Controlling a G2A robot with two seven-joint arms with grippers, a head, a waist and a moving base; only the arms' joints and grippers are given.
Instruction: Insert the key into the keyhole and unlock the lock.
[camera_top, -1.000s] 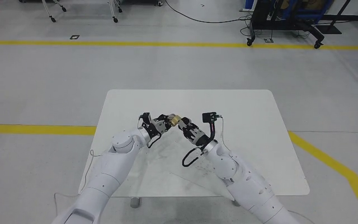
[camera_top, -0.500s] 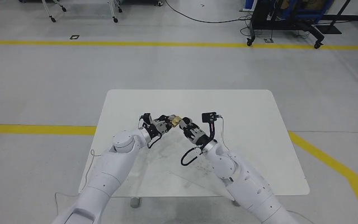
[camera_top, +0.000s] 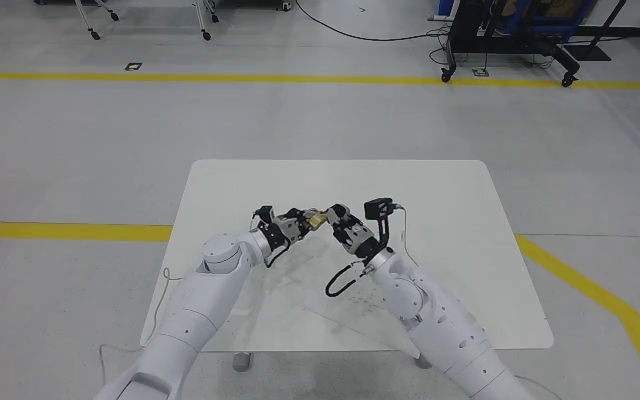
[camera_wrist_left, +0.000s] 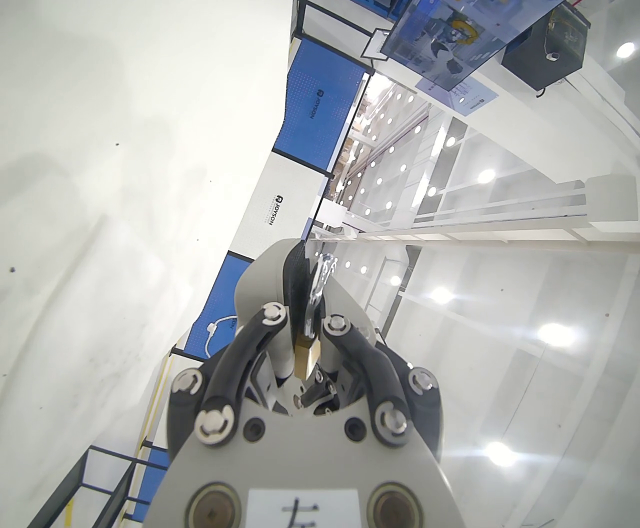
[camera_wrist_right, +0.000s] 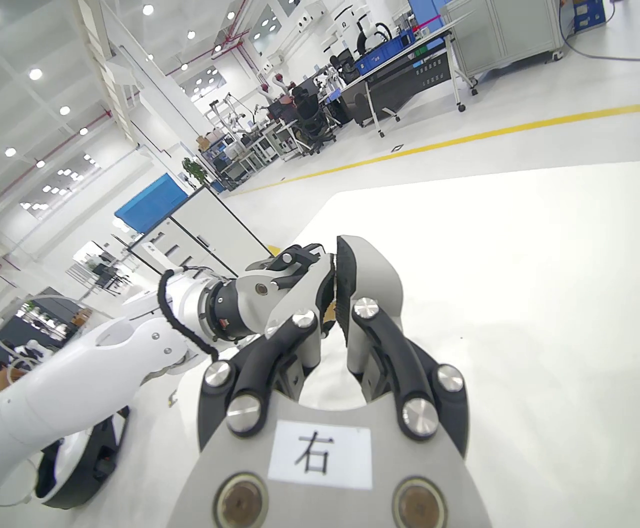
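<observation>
Our left gripper (camera_wrist_left: 311, 265) is clenched on the brass lock (camera_wrist_left: 306, 356), w/ the silver loop (camera_wrist_left: 322, 274) pinched btwn its fingers. Our right gripper (camera_wrist_right: 334, 282) is just beside those tips, fingers squeezed near together. We can't tell what's inside. Both hang over the white table (camera_top: 440, 190).

left tool (camera_wrist_left: 306, 285) — one-character sticker (camera_wrist_left: 303, 507) | right tool (camera_wrist_right: 334, 285) — one-character tag (camera_wrist_right: 320, 455)
</observation>
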